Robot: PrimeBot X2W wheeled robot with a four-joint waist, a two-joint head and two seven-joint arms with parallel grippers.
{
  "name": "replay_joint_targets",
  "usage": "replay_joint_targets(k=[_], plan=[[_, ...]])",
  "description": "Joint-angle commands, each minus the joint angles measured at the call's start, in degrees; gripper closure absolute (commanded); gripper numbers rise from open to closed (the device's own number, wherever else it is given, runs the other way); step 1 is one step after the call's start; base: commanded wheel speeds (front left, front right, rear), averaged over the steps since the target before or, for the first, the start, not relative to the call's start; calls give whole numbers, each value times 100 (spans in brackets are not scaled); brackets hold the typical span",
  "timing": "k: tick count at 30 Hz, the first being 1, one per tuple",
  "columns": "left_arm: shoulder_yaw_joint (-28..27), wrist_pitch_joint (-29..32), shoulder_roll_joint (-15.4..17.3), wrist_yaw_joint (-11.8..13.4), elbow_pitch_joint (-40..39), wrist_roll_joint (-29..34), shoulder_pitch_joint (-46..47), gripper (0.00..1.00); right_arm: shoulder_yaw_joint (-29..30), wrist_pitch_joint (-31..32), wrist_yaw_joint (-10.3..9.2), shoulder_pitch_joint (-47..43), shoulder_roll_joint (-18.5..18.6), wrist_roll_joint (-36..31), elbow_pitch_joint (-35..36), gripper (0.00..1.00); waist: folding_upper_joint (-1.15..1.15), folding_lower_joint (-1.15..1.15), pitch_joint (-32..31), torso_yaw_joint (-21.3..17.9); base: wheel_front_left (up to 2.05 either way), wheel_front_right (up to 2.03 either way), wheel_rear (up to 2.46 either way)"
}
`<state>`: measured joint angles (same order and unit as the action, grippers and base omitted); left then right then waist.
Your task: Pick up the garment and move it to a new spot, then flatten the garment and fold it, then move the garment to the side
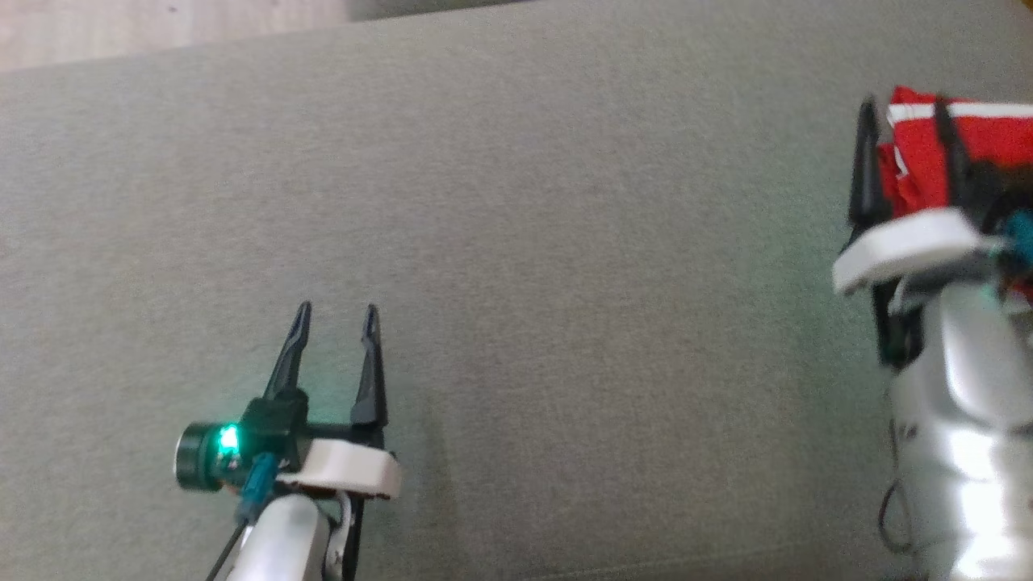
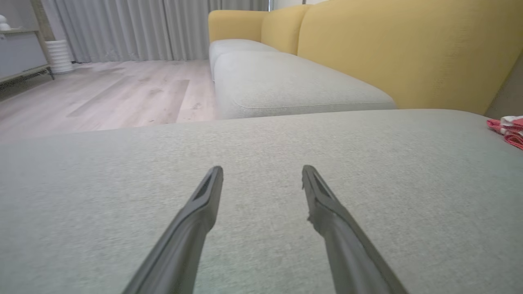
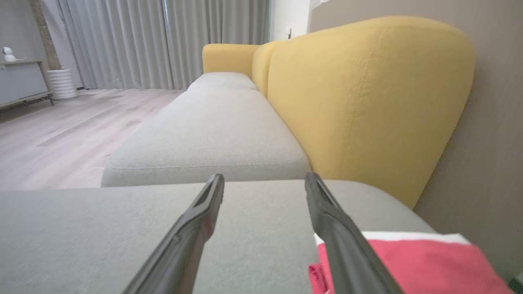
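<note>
Red garment (image 1: 1001,137) is lying under and to the right of R gripper (image 1: 902,105), jaws apart & empty; L gripper (image 1: 336,311), jaws also apart, is hovering well apart.

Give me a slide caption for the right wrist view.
Open right gripper over the grey cushion, red garment beside one finger, yellow sofa behind.

No legible text or labels.
</note>
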<state>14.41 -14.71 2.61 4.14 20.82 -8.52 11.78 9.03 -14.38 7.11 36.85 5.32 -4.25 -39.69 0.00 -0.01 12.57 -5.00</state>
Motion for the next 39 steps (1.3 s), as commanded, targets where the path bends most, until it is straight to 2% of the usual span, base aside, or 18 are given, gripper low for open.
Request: replay_joint_targets(k=[1, 6, 14, 26, 36, 37, 39], plan=[[-307, -29, 27, 70, -169, 1, -68, 0, -191, -61, 37, -239, -135, 170, 394, 0, 0, 1, -235, 259, 0, 0, 0], [-517, -29, 27, 143, -86, 30, -266, 0, -419, -62, 37, -1092, -237, 588, 641, 0, 0, 1, -491, 521, 0, 0, 0], [-765, -29, 27, 135, -73, 97, -527, 0, -950, -62, 37, -1819, -243, 1083, 707, 0, 0, 1, -778, 709, 0, 0, 0], [-1062, -29, 27, 128, -181, 179, -872, 0, -1288, -62, 37, -2269, -244, 1461, 846, 0, 0, 1, -1169, 709, 0, 0, 0], [-1244, -29, 27, -121, -277, -93, -913, 0, -1410, -62, 37, -2298, -244, 1549, 894, 0, 0, 1, -1232, 600, 0, 0, 0], [-1060, 0, 0, -119, -81, -99, -1010, 100, -1252, 1, 0, -2454, -238, 1522, 702, 100, 0, 1, -1234, 600, 0, 0, 0], [-1061, 6, -8, -118, 33, -106, -1016, 100, -1248, 7, -1, -2479, -247, 1540, 598, 100, 0, 1, -1234, 593, 0, 0, 0]])
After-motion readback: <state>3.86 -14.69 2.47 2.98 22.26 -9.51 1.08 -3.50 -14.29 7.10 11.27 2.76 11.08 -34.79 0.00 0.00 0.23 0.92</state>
